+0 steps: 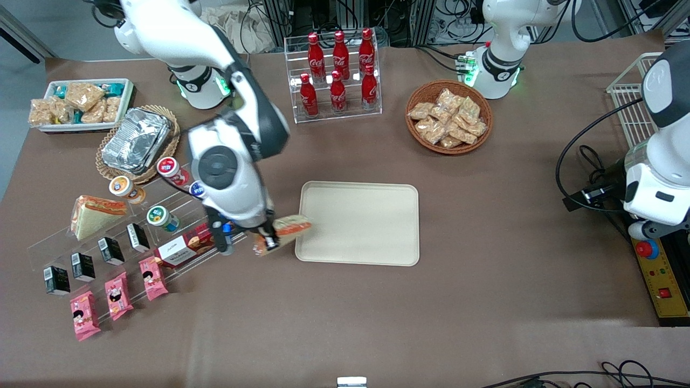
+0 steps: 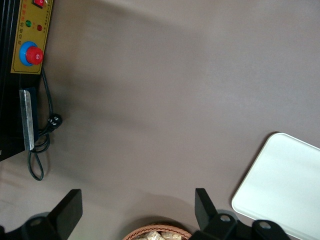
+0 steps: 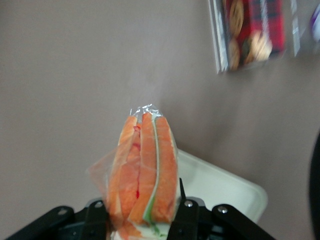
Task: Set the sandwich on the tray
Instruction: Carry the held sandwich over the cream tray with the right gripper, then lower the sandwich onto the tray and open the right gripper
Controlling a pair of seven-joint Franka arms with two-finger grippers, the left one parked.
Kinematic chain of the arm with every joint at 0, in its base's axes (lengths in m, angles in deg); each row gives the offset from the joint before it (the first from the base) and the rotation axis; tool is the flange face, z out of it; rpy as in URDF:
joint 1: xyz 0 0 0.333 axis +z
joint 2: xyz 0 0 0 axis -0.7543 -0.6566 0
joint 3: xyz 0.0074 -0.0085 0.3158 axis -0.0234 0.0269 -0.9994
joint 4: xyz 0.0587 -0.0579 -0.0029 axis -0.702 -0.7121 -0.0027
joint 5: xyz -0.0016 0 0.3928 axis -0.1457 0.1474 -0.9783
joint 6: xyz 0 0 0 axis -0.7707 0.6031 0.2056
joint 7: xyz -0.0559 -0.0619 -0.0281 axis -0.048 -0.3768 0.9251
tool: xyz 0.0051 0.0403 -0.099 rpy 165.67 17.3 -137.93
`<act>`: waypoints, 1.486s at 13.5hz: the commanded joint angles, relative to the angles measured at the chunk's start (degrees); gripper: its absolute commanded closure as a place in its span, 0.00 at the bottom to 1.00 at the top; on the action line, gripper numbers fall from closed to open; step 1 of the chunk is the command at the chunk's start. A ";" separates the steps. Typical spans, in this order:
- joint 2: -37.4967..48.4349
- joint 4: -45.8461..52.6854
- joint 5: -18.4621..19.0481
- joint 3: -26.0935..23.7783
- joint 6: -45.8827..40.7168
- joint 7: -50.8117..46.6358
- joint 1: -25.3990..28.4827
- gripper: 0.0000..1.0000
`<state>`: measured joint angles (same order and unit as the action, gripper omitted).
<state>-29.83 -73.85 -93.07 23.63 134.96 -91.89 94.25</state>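
1. The sandwich (image 3: 145, 170) is held in the air, its orange and green striped edge showing, partly over the tray's (image 1: 366, 226) edge toward the working arm's end.
2. The claw (image 1: 272, 234) is clamped on the sandwich, one finger (image 3: 187, 220) on each side of the wrap.
3. The tray lies flat on the brown tabletop (image 1: 377, 312).
4. A second wrapped wedge (image 1: 94, 214) rests farther toward the working arm's end, near a red biscuit box (image 1: 183, 247).
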 commanded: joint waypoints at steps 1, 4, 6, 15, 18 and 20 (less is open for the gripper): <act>-5.73 4.57 -0.04 -1.05 3.93 -9.35 1.55 0.57; -9.86 4.75 -0.74 -4.57 13.41 -19.35 1.65 0.57; -12.15 4.75 -0.75 -6.33 18.52 -25.25 1.65 0.57; -16.99 4.40 -2.94 -8.62 22.32 -33.19 1.65 0.55; -17.51 4.05 -4.00 -8.97 22.23 -33.28 1.65 0.52; -18.57 4.13 -4.87 -8.97 22.32 -35.11 1.56 0.02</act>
<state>-45.86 -71.27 -96.09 15.06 156.94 -125.18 96.19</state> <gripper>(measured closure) 0.529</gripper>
